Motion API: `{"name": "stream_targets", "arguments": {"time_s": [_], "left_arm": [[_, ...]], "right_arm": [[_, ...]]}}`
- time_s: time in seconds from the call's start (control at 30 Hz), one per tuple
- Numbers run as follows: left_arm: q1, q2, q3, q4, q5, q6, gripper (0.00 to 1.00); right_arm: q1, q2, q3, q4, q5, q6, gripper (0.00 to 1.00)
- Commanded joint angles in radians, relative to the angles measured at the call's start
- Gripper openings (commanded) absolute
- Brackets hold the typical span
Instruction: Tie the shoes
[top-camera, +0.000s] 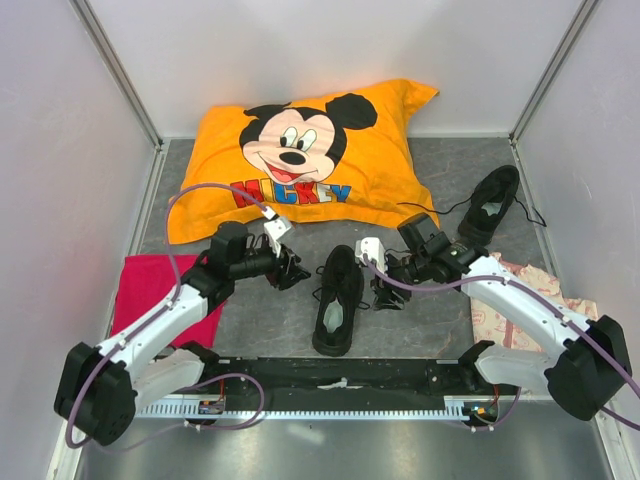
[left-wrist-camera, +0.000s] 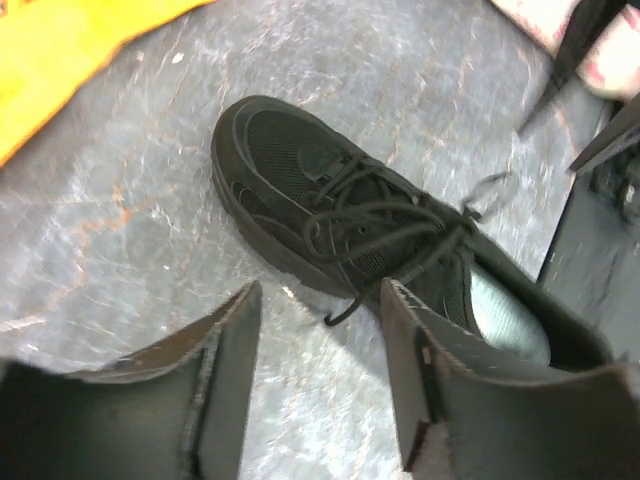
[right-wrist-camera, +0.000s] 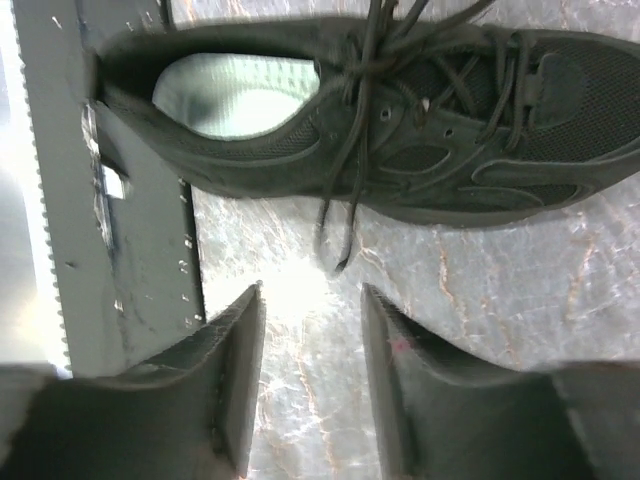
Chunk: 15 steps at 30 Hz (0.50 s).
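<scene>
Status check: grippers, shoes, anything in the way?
Both open: left gripper, right gripper, flanking near shoe. Its laces tied in a bow. Far right, second shoe. Nothing blocking.

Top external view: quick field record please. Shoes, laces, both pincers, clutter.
near shoe: centre of view, toe pointing away
far shoe: right rear, right of the pillow
laces: near shoe's, bow visible, ends loose
left pincer: open, empty, beside near shoe
right pincer: open, empty, beside near shoe
clutter: red cloth left, patterned cloth right
</scene>
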Motion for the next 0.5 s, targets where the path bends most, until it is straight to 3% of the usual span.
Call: {"name": "stream_targets", "arguments": {"time_s": [0.0, 0.07, 0.1, 0.2, 0.23, 0.27, 0.47], "left_arm": [[0.008, -0.08, 0.058, -0.145, 0.139, 0.376, 0.59], [0.007, -0.107, 0.076, -0.245, 0.231, 0.505, 0.6], [0.008, -0.108, 0.084, -0.28, 0.257, 0.643, 0.59], [0.004, -0.085, 0.109, -0.364, 0.323, 0.828, 0.52], [0.002, -0.075, 0.124, -0.364, 0.327, 0.843, 0.42], [0.002, -0.041, 0.136, -0.364, 0.325, 0.856, 0.38], [-0.015, 0.07, 0.219, -0.362, 0.328, 0.918, 0.33]], "right_arm": [[-0.003, 0.003, 0.088, -0.052, -0.038, 0.038, 0.66], [-0.005, 0.002, 0.111, -0.071, -0.049, 0.061, 0.8], [-0.005, 0.002, 0.116, -0.07, -0.047, 0.082, 0.84], [-0.008, 0.037, 0.124, -0.045, -0.028, 0.174, 0.84], [-0.01, 0.051, 0.122, -0.036, -0.017, 0.202, 0.82], [-0.013, 0.068, 0.122, -0.025, -0.008, 0.234, 0.76], [-0.06, 0.109, 0.055, 0.137, -0.001, 0.45, 0.45]]}}
